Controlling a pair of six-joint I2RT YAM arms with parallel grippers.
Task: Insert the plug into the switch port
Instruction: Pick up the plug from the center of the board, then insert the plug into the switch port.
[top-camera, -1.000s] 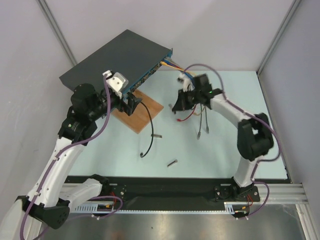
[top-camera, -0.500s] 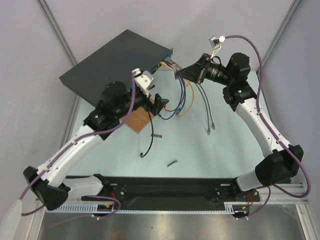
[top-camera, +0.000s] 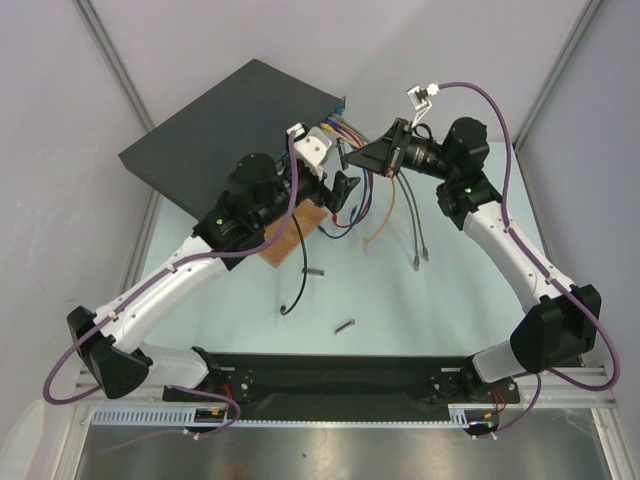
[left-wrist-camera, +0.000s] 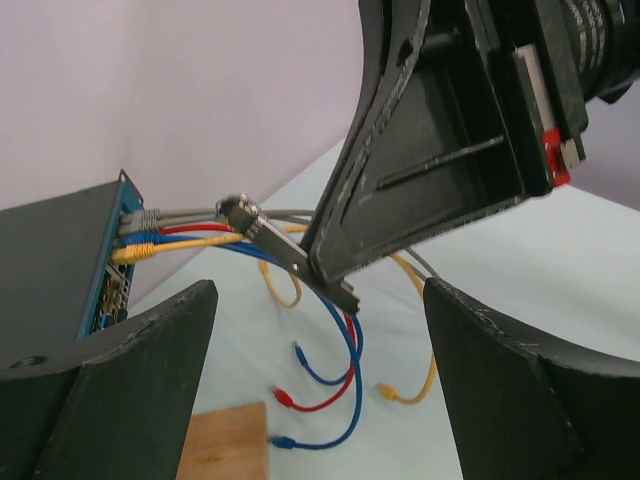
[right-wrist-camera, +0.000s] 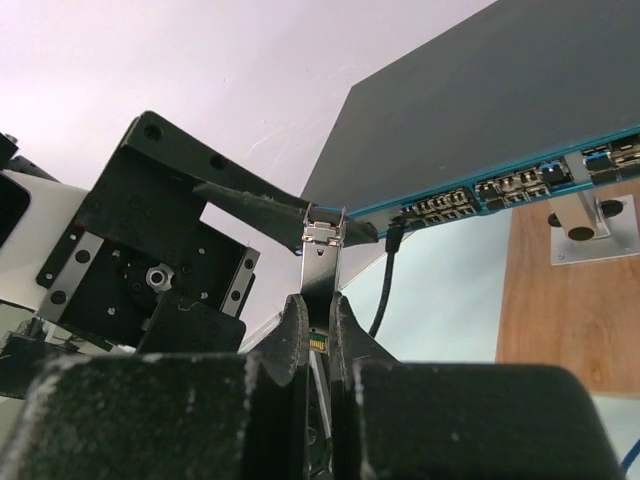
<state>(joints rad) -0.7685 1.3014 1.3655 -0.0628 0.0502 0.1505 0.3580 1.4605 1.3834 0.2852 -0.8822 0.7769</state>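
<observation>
Switch (top-camera: 225, 120) lies far left, its blue port face turned right and near. Grey, red, yellow and blue cables (left-wrist-camera: 180, 232) sit in its right-end ports. Left gripper (top-camera: 345, 192): fingers spread wide, nothing between them. Right gripper (top-camera: 347, 157): clamped on the metal plug (left-wrist-camera: 268, 236), which is aloft just right of the port face, its long axis crosswise to the fingers and its free end towards the switch.

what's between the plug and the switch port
Open fingers of the left gripper flank the plug in the right gripper; in the right wrist view one crosses at its tip, before the switch.
</observation>
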